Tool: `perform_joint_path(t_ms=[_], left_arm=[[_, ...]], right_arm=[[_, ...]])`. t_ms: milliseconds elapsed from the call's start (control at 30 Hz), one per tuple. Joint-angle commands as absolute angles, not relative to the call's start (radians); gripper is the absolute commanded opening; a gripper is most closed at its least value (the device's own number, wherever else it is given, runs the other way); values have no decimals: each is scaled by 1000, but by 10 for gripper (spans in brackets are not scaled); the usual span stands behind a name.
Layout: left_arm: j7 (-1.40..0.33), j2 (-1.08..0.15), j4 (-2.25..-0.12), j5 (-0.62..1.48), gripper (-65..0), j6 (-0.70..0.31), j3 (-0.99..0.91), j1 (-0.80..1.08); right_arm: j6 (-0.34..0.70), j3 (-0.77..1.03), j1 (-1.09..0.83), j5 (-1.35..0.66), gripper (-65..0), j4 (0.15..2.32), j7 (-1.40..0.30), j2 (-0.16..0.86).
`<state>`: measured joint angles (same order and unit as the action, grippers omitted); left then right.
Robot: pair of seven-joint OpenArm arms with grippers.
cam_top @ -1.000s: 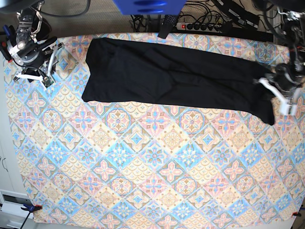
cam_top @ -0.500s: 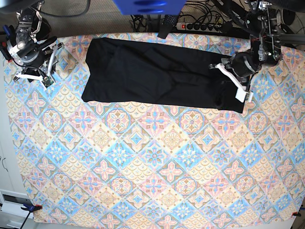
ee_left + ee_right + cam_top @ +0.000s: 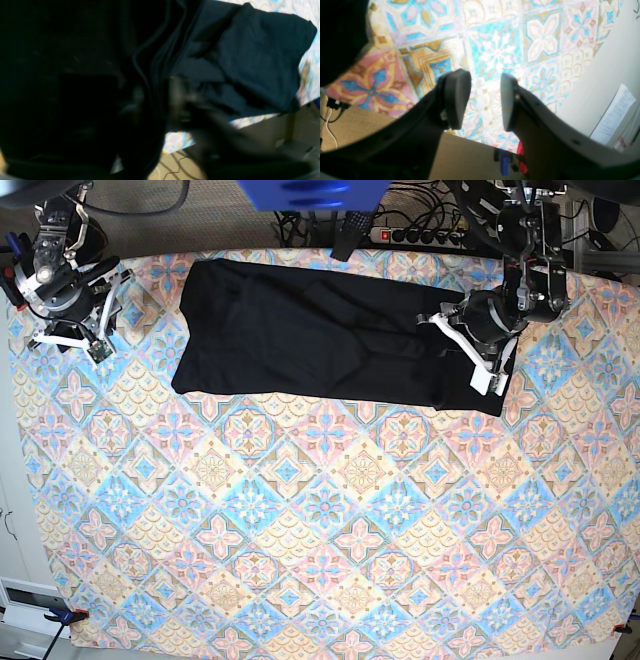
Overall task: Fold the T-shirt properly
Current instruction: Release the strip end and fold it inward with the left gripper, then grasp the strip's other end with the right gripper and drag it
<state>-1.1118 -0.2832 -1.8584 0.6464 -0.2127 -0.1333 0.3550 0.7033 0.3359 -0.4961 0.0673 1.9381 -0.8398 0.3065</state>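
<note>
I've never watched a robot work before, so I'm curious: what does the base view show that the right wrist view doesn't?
Only the base view shows the whole black T-shirt lying long across the patterned tablecloth, with the left gripper over its end, plus the power strip.

Only the right wrist view shows the right gripper up close, fingers apart with nothing between them, and a white paper.

Both show the tablecloth and the T-shirt.

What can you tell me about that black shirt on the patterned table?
The T-shirt is plain black, soft and matte, lying as a long flat band across the far part of the tiled-pattern cloth. Its end by the left gripper is doubled over, with wrinkled layers showing in the left wrist view. The right gripper is apart from it.
</note>
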Motion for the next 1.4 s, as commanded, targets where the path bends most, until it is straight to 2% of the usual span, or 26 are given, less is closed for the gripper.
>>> perform_joint_path(t_ms=[0,67,133,300,500,700,900,1100,1367], left_arm=[[-1098,-305,-1893,667,-379,-213,-145,352],[-1096,-328,-1937,717,-268,-214,-174,360],[-1098,-351,-1979,792,-208,-216,-246,377],[-1098,-397,-1968,886,-204,-216,-424,378],[-1098,-463,-1886,885,-204,-216,-509,378],[-1098,-487,-1870,883,-204,-216,-507,380],[-1098,-483,-1870,881,-204,-216,-501,378],[-1098,-483,-1868,881,-204,-216,-501,377],[-1090,-484,-1797,883,-204,-217,-463,372]], right_arm=[[698,340,-493,62,-402,1952,-835,325],[698,340,-495,61,-375,1951,-835,325],[698,335,-501,61,-362,1951,-837,325],[698,286,-495,-97,-357,1951,-912,328],[698,288,-456,-329,-355,1926,-955,354],[698,285,-367,-410,-227,1805,-1024,354],[698,278,-360,-513,-255,1696,-1027,354],[698,251,-331,-607,-253,1593,-1030,351],[698,179,-300,-615,-253,1561,-1030,315]])
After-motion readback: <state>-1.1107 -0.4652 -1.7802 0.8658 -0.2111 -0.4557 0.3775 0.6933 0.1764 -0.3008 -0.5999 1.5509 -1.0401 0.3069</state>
